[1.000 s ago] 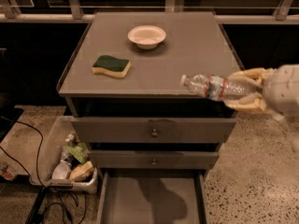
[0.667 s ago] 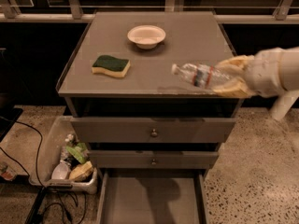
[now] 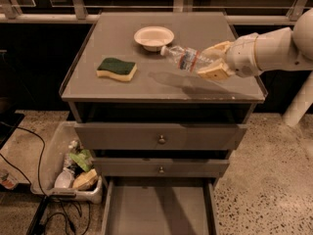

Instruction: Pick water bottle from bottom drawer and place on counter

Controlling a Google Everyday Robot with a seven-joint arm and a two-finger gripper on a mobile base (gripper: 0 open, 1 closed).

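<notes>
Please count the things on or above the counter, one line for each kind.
bowl: 1
sponge: 1
bottle: 1, held by the gripper above the right side of the counter
Total: 3

clear ribbed plastic water bottle [image 3: 185, 58] held over the broad grey counter [image 3: 122, 89]
the pale two-finger gripper [image 3: 209, 60] reaches in from the right, clamped on its base end, white cap pointing at a round white bowl [image 3: 154, 36]. a green-topped yellow sponge [image 3: 116, 68] lies left; the grey tray-like bottom drawer [image 3: 156, 209] stands open.
</notes>
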